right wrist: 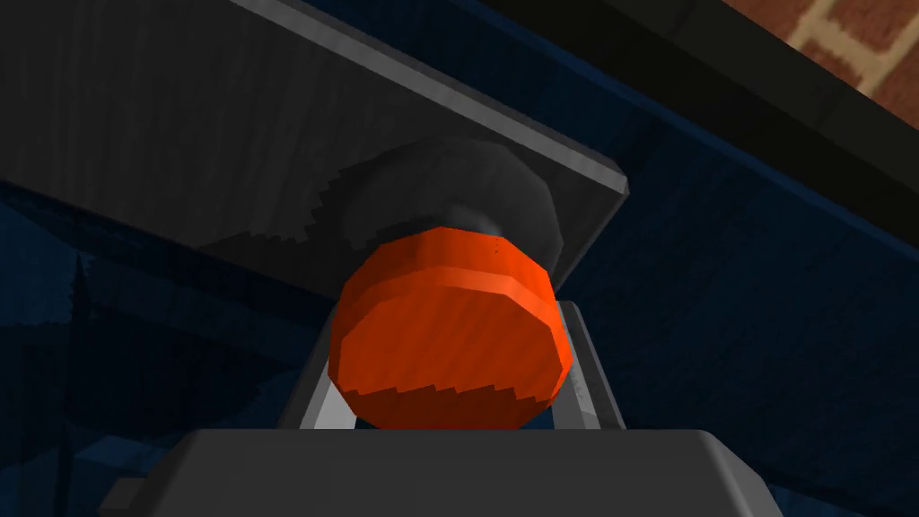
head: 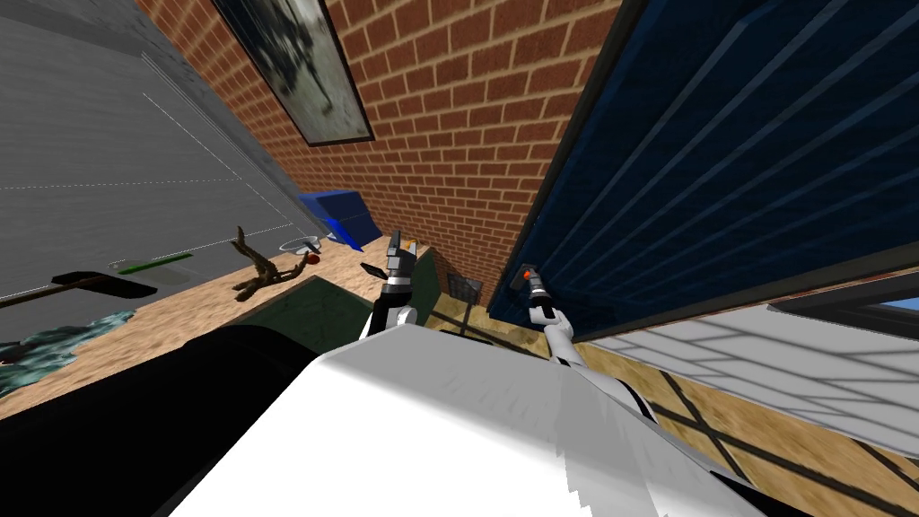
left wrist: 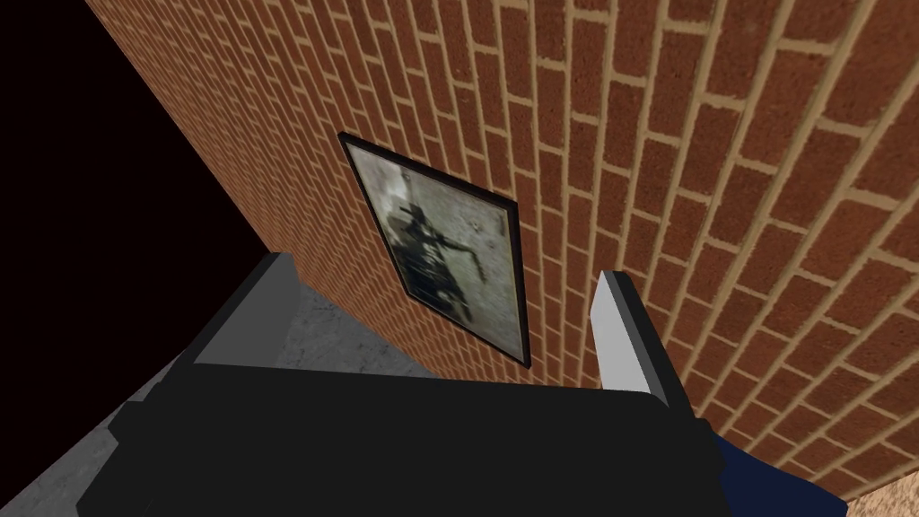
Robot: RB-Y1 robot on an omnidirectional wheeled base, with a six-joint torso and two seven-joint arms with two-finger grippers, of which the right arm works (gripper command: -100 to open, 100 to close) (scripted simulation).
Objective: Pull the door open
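A dark blue panelled door (head: 718, 162) in a black frame stands to my right, set in a red brick wall (head: 467, 117). Its round orange knob (right wrist: 449, 328) sits on a dark grey plate (right wrist: 269, 153) near the door's edge. My right gripper (right wrist: 444, 395) is shut on the knob, one finger (right wrist: 314, 395) pressing each side of it. In the head view the knob (head: 526, 269) shows just past that gripper (head: 533, 285). My left gripper (left wrist: 449, 314) is held up beside it, open with nothing between its fingers, and appears in the head view (head: 398, 260) too.
A blue box (head: 336, 215) stands by the brick wall. A branch-like ornament (head: 260, 269), a ring-shaped object (head: 301, 244) and a small black stand (head: 462, 292) lie on the wooden counter. A tan floor (head: 314, 314) lies under me. A framed picture (head: 296, 63) hangs on the bricks.
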